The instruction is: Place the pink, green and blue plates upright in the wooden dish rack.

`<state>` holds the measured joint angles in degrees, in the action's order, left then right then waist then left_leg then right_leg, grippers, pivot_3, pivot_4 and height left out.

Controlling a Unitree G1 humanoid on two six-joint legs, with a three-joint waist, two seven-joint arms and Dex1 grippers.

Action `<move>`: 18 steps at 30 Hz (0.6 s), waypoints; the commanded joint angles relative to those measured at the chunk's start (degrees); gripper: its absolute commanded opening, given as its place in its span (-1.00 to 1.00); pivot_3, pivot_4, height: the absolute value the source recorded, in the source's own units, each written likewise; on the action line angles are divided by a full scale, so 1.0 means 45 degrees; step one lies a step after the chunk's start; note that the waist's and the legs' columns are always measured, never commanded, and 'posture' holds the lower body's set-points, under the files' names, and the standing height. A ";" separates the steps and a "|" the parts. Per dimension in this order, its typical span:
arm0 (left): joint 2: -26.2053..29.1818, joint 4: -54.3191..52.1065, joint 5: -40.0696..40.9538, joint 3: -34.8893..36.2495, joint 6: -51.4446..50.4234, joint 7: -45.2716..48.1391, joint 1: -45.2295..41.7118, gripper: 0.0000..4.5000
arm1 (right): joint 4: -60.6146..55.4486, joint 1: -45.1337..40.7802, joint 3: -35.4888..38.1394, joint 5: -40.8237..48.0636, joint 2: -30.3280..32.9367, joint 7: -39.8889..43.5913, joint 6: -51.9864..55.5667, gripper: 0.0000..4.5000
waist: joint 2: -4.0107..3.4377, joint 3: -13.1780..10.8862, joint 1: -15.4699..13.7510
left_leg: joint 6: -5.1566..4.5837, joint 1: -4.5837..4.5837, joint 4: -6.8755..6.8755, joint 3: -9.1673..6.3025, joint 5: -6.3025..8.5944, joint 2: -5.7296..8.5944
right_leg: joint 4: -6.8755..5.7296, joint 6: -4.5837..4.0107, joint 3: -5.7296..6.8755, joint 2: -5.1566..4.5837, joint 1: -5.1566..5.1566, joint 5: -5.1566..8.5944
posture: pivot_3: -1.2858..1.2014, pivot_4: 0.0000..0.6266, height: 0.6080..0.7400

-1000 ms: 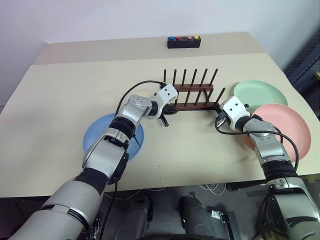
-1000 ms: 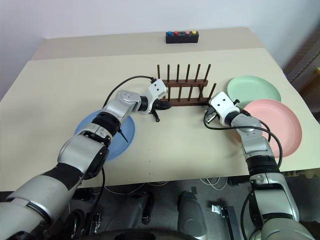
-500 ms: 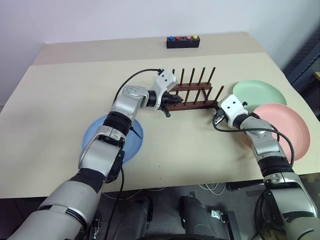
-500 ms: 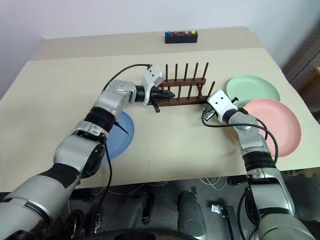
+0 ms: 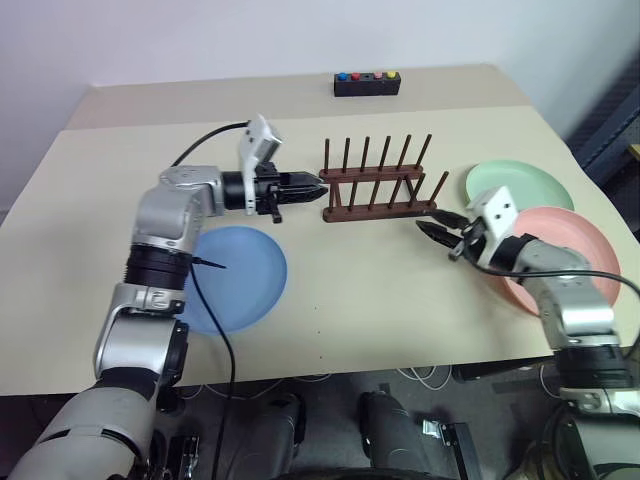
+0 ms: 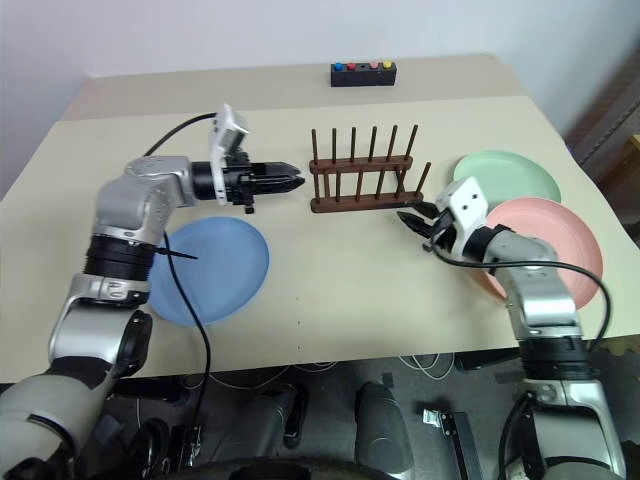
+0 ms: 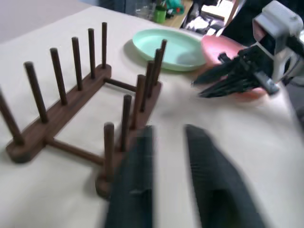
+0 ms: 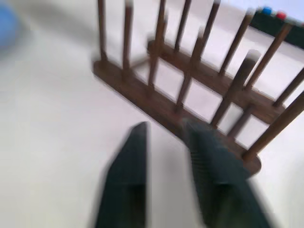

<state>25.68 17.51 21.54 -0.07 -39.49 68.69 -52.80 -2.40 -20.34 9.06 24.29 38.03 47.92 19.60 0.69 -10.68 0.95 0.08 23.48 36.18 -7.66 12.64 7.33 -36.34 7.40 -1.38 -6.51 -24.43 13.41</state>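
Left eye view had the wooden rack (image 5: 377, 184) standing empty near the middle of the tan table (image 5: 400, 290), its two rows of pegs upright. I saw my left gripper (image 5: 312, 186) held level just beside the rack's left end, apart from it, with nothing between its fingers. From the left wrist camera those two fingers (image 7: 135, 185) showed a narrow gap between them, part open. My right gripper (image 5: 430, 227) hung near the rack's right front corner, clear of it, also empty. The right wrist camera showed its fingers (image 8: 127, 180) parted by a similar small gap, pointing at the rack's base rail.

All three plates lay flat on the table, none in the rack. I had the blue plate (image 5: 232, 276) on the left, below my left forearm. I had the green plate (image 5: 520, 186) to the right of the rack, and the pink plate (image 5: 570, 250) just in front of it, partly covered by my right arm. A small black box (image 5: 367, 83) with coloured buttons sat at the far edge.
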 commanded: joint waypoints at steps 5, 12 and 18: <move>0.1807 -0.1860 0.1515 0.0381 -0.0700 0.1417 0.0550 1.00 | -0.2744 0.1044 0.2073 0.1896 0.1818 -0.0070 0.2713 0.97 | 0.0000 0.0000 -0.0060 | 0.0001 0.0000 -0.0004 0.0001 0.0000 -0.0002 | 0.0011 0.0001 0.0000 0.0000 0.0003 0.0001 | 0.03 -0.52 1.00; 0.2101 -0.2665 0.1744 0.0802 0.0855 0.1524 0.1357 1.00 | -0.4298 0.3183 0.3663 0.1814 0.3111 -0.0415 0.4091 0.97 | 0.0000 0.0000 -0.0088 | -0.0001 0.0001 -0.0008 0.0004 0.0002 -0.0004 | 0.0018 0.0000 0.0000 -0.0006 0.0005 0.0001 | 0.03 -0.52 1.00; 0.1838 -0.3241 0.2438 0.0882 0.1844 0.2140 0.2223 1.00 | -0.4271 0.5000 0.5270 0.1427 0.3618 -0.0319 0.4184 0.97 | -0.0001 0.0001 -0.0082 | -0.0009 -0.0002 -0.0007 0.0009 0.0007 -0.0005 | 0.0025 -0.0001 -0.0001 -0.0008 0.0016 0.0001 | 0.03 -0.52 1.00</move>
<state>34.35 4.74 30.79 2.89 -33.27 77.97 -42.71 -20.63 1.92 30.23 31.44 53.31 46.49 39.31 0.69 -10.68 0.58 0.02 23.47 36.15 -7.62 12.68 7.31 -36.23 7.40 -1.39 -6.55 -24.35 13.42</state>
